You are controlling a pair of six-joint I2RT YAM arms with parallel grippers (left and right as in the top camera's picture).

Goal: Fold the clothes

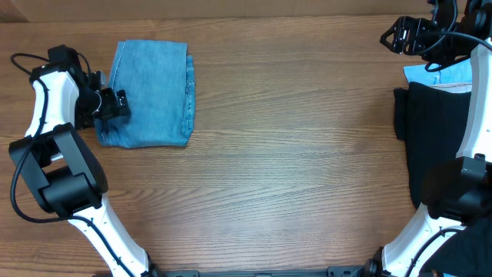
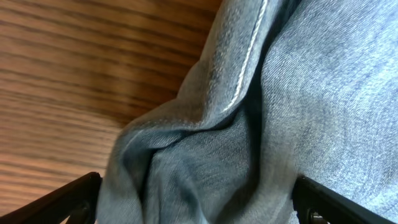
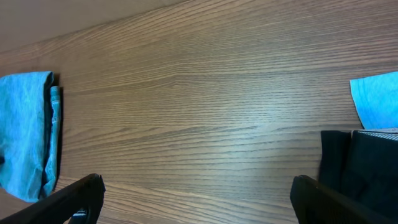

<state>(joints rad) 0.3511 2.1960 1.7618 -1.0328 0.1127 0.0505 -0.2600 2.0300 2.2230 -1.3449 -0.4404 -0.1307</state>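
Looks like a robotics lab bench: white left arm (image 1: 46, 104) and right arm (image 1: 475, 115) mounted on a wood-grain table (image 1: 307, 154).

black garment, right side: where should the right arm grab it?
Likely the edge of the black garment facing the middle of the table, coming from that side: it lies flat on bare wood there, and the rest is hidden by the right arm.

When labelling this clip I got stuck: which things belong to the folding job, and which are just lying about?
Job in hand: folded jeans; left gripper, jaws open at their edge.
Lying about: black fabric and light blue piece at the table's right edge, untouched, possibly more clothes.
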